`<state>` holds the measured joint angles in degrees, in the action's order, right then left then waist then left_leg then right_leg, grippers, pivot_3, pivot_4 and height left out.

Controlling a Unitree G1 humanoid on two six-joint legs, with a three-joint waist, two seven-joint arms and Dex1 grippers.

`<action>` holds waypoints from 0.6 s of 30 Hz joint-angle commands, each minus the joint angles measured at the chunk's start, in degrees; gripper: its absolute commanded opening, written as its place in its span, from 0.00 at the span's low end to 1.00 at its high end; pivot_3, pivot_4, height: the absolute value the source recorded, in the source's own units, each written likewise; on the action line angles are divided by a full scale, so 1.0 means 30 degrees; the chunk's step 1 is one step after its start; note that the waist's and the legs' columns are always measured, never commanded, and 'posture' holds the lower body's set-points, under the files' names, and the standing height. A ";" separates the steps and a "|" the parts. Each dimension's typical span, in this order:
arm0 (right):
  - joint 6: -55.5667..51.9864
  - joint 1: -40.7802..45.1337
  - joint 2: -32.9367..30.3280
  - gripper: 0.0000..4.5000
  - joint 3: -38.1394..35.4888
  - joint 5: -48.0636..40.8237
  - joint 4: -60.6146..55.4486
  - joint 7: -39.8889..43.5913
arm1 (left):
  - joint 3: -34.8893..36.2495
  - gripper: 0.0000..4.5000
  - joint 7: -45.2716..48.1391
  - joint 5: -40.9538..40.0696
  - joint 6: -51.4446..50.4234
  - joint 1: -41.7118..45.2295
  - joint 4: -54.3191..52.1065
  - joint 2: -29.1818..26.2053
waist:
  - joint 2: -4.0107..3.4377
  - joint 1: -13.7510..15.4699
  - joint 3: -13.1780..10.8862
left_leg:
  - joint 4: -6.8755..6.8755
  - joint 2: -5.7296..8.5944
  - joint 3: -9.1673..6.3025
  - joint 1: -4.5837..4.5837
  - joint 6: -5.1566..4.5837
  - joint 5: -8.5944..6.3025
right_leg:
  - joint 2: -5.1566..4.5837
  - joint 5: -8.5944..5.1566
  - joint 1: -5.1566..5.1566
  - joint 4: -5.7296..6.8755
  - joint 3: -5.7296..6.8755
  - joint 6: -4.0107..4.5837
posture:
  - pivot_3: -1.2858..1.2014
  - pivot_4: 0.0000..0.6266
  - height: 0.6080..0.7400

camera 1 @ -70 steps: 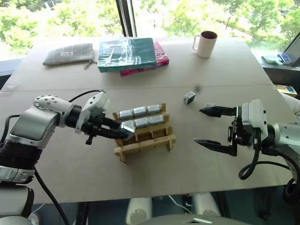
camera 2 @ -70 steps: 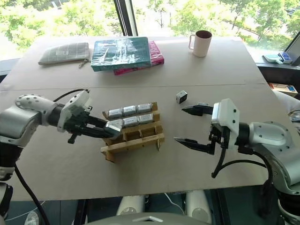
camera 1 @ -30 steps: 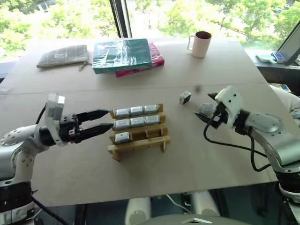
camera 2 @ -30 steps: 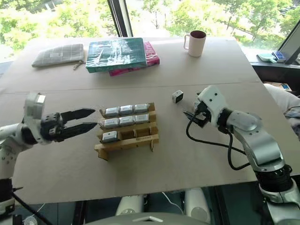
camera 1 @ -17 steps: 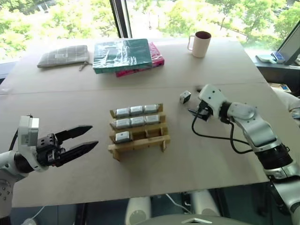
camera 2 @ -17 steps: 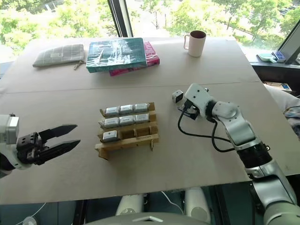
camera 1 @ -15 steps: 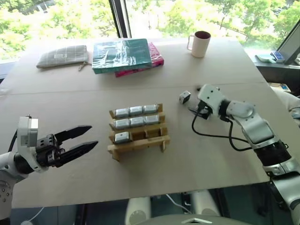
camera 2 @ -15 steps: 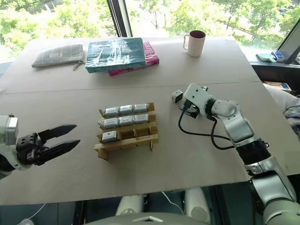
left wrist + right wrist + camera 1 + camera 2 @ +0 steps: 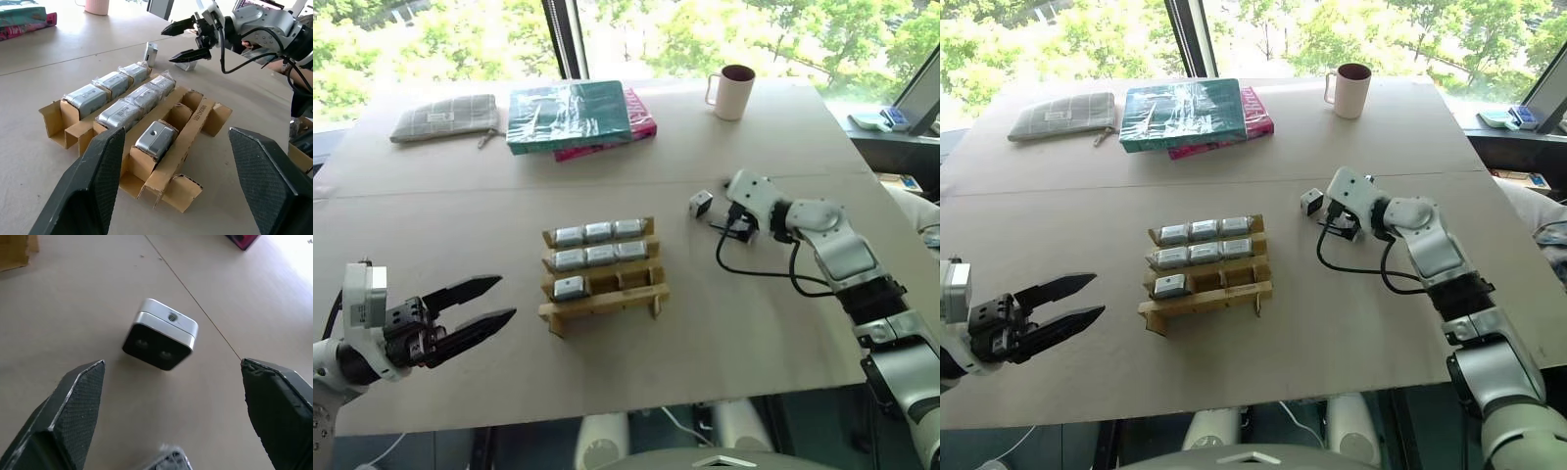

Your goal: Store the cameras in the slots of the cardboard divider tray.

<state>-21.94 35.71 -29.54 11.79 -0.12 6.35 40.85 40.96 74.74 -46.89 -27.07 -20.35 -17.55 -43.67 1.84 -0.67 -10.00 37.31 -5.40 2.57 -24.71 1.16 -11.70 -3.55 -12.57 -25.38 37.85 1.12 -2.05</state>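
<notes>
Cameras (image 9: 597,245) fill seven slots of the cardboard divider tray (image 9: 602,294); two loose cameras lie right of the tray, one just before the wide-spread right hand (image 9: 171,416). Left hand (image 9: 475,305), spread and empty, hangs left of the tray.

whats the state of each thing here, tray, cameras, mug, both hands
cardboard divider tray: seven slots filled, two in the near row free
two loose cameras: on the table, not stored, one with its dark face toward the right hand
right hand: open, empty, fingers spread just short of one loose camera
left hand: open, empty, off to the tray's left
mug: upright at the far edge
</notes>
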 commanded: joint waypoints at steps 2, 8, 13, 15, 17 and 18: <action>-0.5083 -0.2013 0.0406 0.98 -0.1984 0.0172 -0.4732 -0.2802 | 0.0104 0.77 0.0105 -0.0355 0.0363 0.0174 -0.0288 -0.0254 | 0.0004 0.0010 0.0006 | -0.0009 -0.0001 -0.0002 0.0002 0.0001 -0.0001 | 0.0000 -0.0001 -0.0009 0.0003 0.0003 0.0000 | 0.52 0.24 1.00; -1.0124 -0.3099 0.2986 0.98 -0.3741 -0.0787 -0.6495 -0.5434 | -0.0831 0.77 0.0488 -0.0393 0.0185 0.1501 0.0228 -0.0943 | -0.0004 -0.0062 0.0008 | 0.0001 -0.0003 -0.0011 0.0021 0.0002 0.0000 | 0.0016 -0.0012 -0.0029 0.0028 -0.0014 -0.0024 | 0.52 0.24 1.00; -1.1642 -0.2815 0.4161 0.98 -0.4846 -0.1554 -0.5784 -0.6503 | -0.1228 0.77 0.0802 -0.0380 0.0201 0.2083 0.0432 -0.1314 | -0.0005 -0.0044 0.0009 | -0.0007 -0.0001 0.0001 -0.0001 0.0000 0.0001 | 0.0043 0.0029 -0.0069 0.0019 -0.0063 0.0042 | 0.52 0.24 1.00; -1.1857 -0.2701 0.4411 0.98 -0.5085 -0.1844 -0.5567 -0.6719 | -0.1351 0.77 0.0940 -0.0432 0.0227 0.2288 0.0340 -0.1413 | -0.0005 -0.0045 0.0008 | -0.0024 0.0000 -0.0001 -0.0007 0.0000 0.0001 | 0.0048 0.0033 -0.0071 0.0010 -0.0067 0.0048 | 0.52 0.24 1.00; -1.1677 -0.2769 0.4470 0.92 -0.5062 -0.1947 -0.5344 -0.6905 | -0.1501 0.78 0.1330 -0.0399 0.0410 0.2414 0.0040 -0.1620 | -0.0005 -0.0063 0.0009 | -0.0027 0.0000 0.0002 -0.0006 0.0000 0.0001 | 0.0052 0.0032 -0.0072 0.0006 -0.0075 0.0047 | 0.52 0.24 1.00; -1.1573 -0.2810 0.4463 0.87 -0.5039 -0.1982 -0.5278 -0.6978 | -0.1563 0.79 0.1478 -0.0433 0.0437 0.2494 -0.0140 -0.1750 | -0.0005 -0.0060 0.0009 | -0.0027 0.0000 0.0004 -0.0005 0.0000 0.0001 | 0.0054 0.0032 -0.0072 0.0006 -0.0078 0.0048 | 0.52 0.24 1.00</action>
<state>-57.38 26.57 -15.87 -2.08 -5.58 -8.93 20.70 35.64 77.84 -47.38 -26.96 -13.27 -16.26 -47.79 1.83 -0.85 -9.97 37.23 -5.40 2.58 -24.73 1.16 -11.70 -3.39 -12.47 -25.60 37.87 0.89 -1.91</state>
